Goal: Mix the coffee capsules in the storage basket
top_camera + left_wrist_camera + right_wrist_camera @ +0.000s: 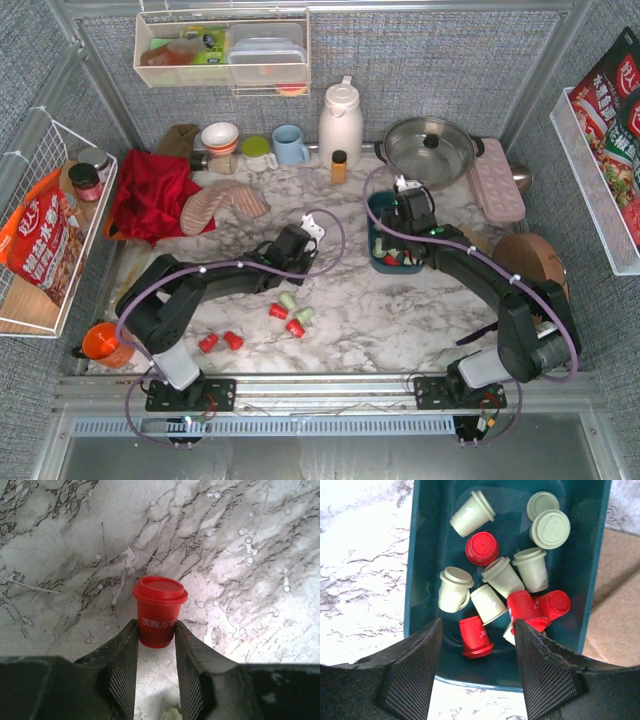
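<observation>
Jaws of your left gripper (pixel 156 630) pinch the lower body of a bright red tapered plastic coffee capsule (pixel 159 602), which stands lid-up on the white marble-patterned table (pixel 240 555) near its middle. Only the fingertips hold it and its sides taper, so a lift could squeeze it out or tip it over. Your right gripper (pixel 477 625) hangs with jaws spread over the dark teal rectangular plastic storage basket (pixel 415 580), just right of the middle, where red and mint capsules (pixel 500 575) lie. Carrying the capsule across risks the two arms colliding there.
</observation>
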`<state>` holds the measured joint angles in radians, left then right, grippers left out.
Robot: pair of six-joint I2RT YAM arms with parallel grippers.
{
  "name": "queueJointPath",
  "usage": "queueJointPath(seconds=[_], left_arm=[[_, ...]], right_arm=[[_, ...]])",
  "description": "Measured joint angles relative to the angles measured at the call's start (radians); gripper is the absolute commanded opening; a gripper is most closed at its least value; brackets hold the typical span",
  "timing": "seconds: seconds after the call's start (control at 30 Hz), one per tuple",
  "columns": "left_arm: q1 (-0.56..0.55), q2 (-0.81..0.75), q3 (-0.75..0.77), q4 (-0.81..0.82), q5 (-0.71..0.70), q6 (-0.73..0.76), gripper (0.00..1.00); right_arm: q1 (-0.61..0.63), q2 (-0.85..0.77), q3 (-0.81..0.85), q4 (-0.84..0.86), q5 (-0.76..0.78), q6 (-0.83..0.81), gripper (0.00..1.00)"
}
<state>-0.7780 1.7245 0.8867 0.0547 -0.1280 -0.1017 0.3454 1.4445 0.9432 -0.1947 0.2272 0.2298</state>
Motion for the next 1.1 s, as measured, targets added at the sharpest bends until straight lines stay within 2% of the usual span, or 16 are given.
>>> queueJointPath(seconds=[0.2,0.43,0.67,1.0,1.1], left_arm=[[-0.002,-0.112,-0.134,0.150,0.046,0.004,0.34],[-0.022,-0.284,-0.396,0.579,0.166,0.030,0.32],[-0.064,-0.270,-0.421,0.867,0.264,0.070,0.31],[-0.105,-0.241,-0.389,0.946,0.288,0.083,0.31],[-0.111,-0.247,-0.389,0.946,0.288,0.087,0.31]], right_arm=[[0.000,-0.032,0.001,-0.007,-0.103,0.034,0.64],[0.013,-0.105,0.000,0.013,-0.377,0.131,0.68],[0.122,-0.167,-0.010,0.064,-0.539,0.220,0.69],[0.180,-0.154,-0.010,0.090,-0.561,0.241,0.66],[0.185,-0.145,-0.010,0.086,-0.544,0.237,0.60]])
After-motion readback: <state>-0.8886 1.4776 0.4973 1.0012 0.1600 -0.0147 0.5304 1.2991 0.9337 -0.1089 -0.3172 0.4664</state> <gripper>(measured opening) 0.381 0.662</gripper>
